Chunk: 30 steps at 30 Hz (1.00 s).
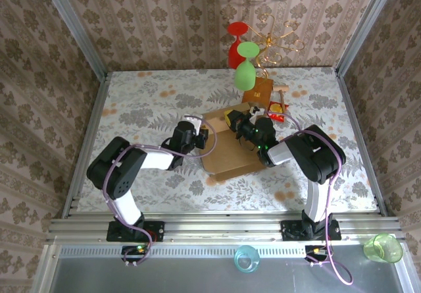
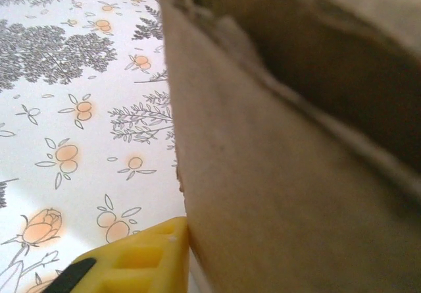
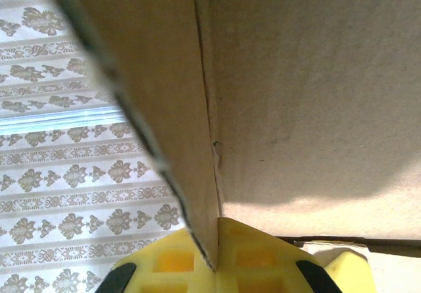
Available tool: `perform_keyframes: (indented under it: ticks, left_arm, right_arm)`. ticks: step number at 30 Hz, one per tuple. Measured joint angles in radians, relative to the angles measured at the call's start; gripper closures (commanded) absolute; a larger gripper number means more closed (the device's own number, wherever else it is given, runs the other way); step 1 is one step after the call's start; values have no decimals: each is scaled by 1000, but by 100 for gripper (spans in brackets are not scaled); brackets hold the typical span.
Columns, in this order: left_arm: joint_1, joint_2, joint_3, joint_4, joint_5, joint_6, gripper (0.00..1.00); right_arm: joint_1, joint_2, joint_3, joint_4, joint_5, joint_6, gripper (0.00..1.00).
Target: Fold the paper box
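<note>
**At the box's two sides: right hand clamped on a panel, left hand at a wall**

My right gripper point(image 3: 214, 259) is pinched tight on a cardboard panel of the paper box point(image 3: 296, 108). In its wrist view the panel's edge runs down between my two yellow fingers point(image 3: 164, 263), with a crease line just beside it.

My left gripper point(image 1: 202, 137) sits against the box's left side. Its wrist view shows one yellow finger point(image 2: 131, 263) just outside a standing wall of the box point(image 2: 276, 194). The other finger is hidden behind cardboard, so I cannot tell whether that hand grips the wall or merely brackets it.

From above, the box lies mid-table point(image 1: 145, 108) between my hands, its longer side running from the far edge toward my bases, slightly slanted. The wall lies to the right of my left hand and the box's bulk to the left of my right. I judge the next fold turns on bringing these sides inward.

The overhead view gives the layout but shows the fingertips only small. The wrist views show the contact with the cardboard but not the box's shape.
</note>
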Motion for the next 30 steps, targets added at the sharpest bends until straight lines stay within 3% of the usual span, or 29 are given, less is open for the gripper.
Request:
perform_keyframes:
  ticks: [10,15,30]
  left_arm:
    - [-46,33,50,-46,-171,-50,83]
    - [-71,46,72,-76,-266,-80,99]
    - [-122,69,151,-226,-460,-171,100]
  right_arm:
    - [8,6,0,11,33,16,100]
    - [11,7,0,11,35,19,100]
    - [34,12,-2,22,64,44,99]
